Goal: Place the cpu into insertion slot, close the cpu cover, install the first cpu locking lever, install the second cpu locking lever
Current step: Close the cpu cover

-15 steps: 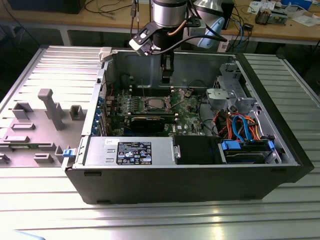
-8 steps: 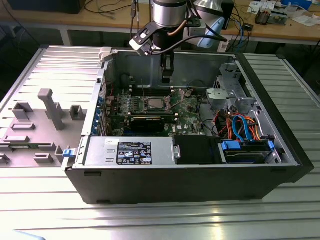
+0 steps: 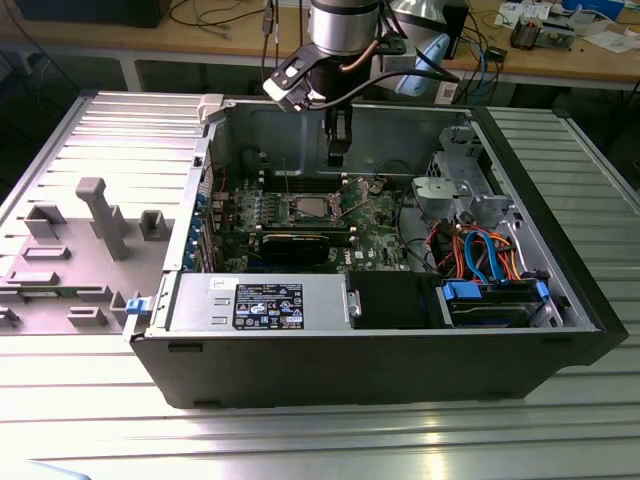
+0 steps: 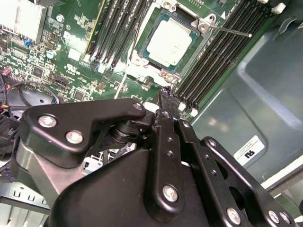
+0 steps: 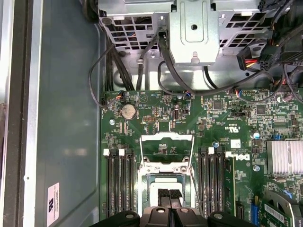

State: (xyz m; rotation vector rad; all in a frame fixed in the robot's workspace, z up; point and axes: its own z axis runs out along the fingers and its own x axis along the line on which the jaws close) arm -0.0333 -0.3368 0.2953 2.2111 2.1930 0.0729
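Observation:
The cpu (image 4: 169,41), a dull silver square, lies flat in the insertion slot (image 4: 150,21) on the green motherboard; it also shows in the exterior view as the cpu (image 3: 305,208). The cpu cover (image 5: 166,138) stands swung open beyond the insertion slot (image 5: 154,178), its silvery frame bare. Thin lever rods (image 5: 191,163) rise beside the cover, and one lever rod (image 4: 232,31) juts out from the socket corner. My gripper (image 5: 169,194) hangs just above the socket, shut with nothing between the pads. In the exterior view the gripper (image 3: 338,155) hovers inside the case.
The open computer case (image 3: 190,370) lies on a ribbed metal table. Black memory slots (image 5: 118,182) flank the socket. A drive cage (image 5: 194,33) with loose cables stands beyond the board. A power supply (image 3: 260,300) and blue-tabbed drive bay (image 3: 490,300) sit along the near side. Grey fixtures (image 3: 100,215) stand at the exterior view's left.

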